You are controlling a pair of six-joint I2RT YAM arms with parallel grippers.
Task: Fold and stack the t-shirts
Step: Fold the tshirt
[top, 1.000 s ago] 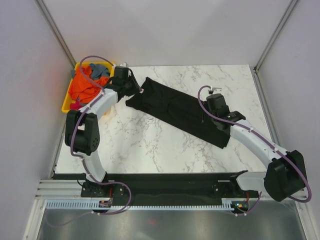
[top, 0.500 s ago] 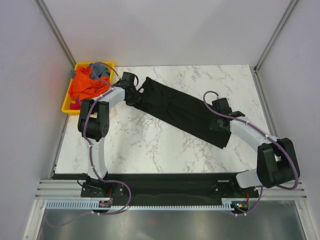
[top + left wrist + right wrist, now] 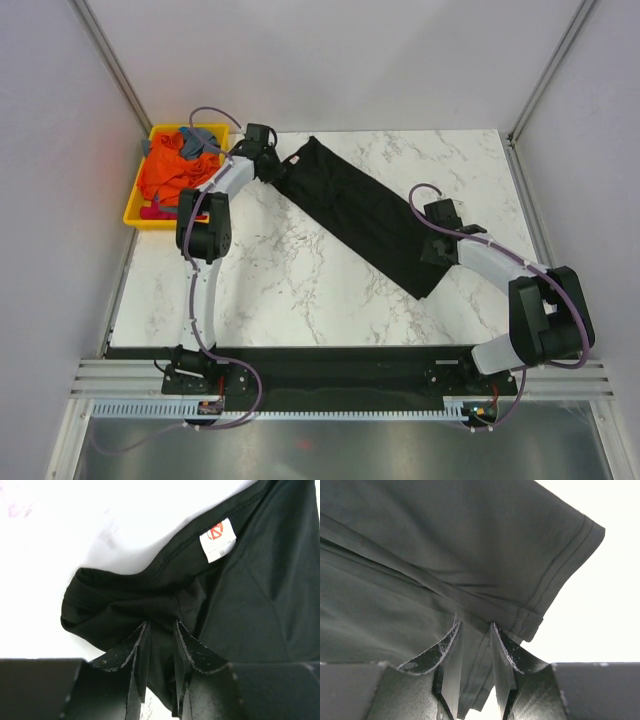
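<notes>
Starting at the far left, I see the yellow tray (image 3: 131, 214) at the table's (image 3: 300, 290) far-left corner, with the orange t-shirt (image 3: 165, 178) and the grey-blue t-shirt (image 3: 197, 138) heaped in it; I take them to be waiting their turn, unfolded. Just right of the tray, my left gripper (image 3: 161, 629) is part open at a bunched fold of the black t-shirt (image 3: 360, 215) close below the collar (image 3: 165, 562), fingers slightly apart at the cloth, with the white neck label (image 3: 218, 540) lying a little beyond them. I am working there, I judge, because the neck end gives a firm anchor for pulling the garment straight. From that end the shirt runs as a long narrow band across the marble, slanting from far left to near right, already doubled lengthwise by the look of it. At its right end my right gripper (image 3: 474, 627) is part open over the layered hem (image 3: 560, 575) near its corner, fingers apart over several thicknesses of fabric. Gripping both ends would let me keep the band taut and flat, so the next fold, end over end, should land square rather than wrinkled
</notes>
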